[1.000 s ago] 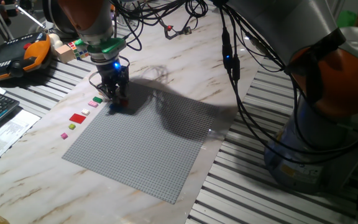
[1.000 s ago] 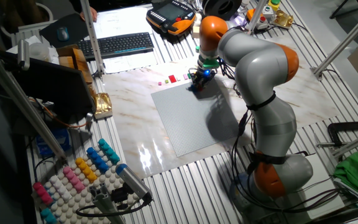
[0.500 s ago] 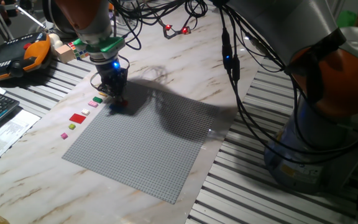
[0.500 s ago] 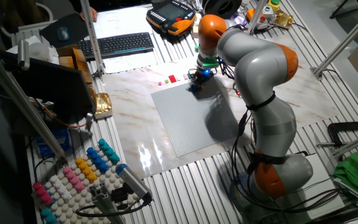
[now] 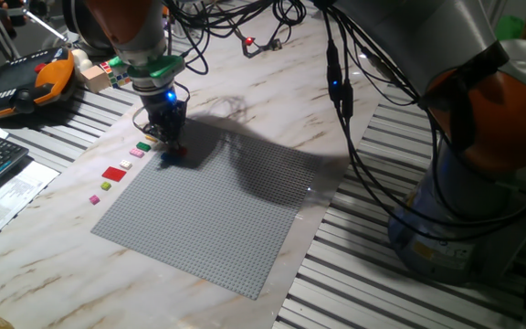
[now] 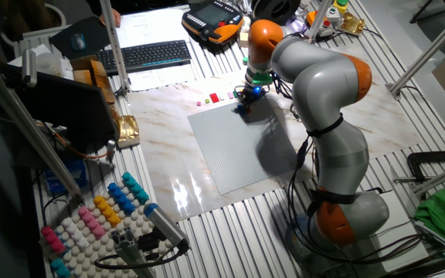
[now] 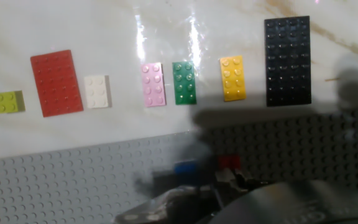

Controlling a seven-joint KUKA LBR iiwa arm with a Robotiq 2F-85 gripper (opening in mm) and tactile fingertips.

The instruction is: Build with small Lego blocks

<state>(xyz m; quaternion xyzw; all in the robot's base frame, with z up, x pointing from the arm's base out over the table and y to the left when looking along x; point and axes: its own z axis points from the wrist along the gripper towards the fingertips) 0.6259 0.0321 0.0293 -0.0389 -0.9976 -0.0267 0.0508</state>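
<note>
Hovering over baseplate (image 5: pixel 208 215) corner, hand (image 5: pixel 170 146); grip state unclear; blue block (image 7: pixel 186 167), red block (image 7: pixel 229 162) beneath.

From my remote station, the hand view shows a row of loose blocks (image 7: pixel 153 84) lying on the worktop (image 7: pixel 73 25) just beyond the far edge of the baseplate (image 7: pixel 73 180); the largest plate (image 7: pixel 288 60) closes the row at the right and the smallest square (image 7: pixel 9 102) at the left. Two small blocks (image 7: pixel 186 167) sit side by side on the baseplate near that edge, directly before the end effector (image 7: pixel 225 183). In one fixed view I see the end effector (image 5: pixel 169 137) standing over the baseplate's (image 5: pixel 217 219) far left corner, the loose blocks (image 5: pixel 117 172) to its left on the worktop (image 5: pixel 272 82).
</note>
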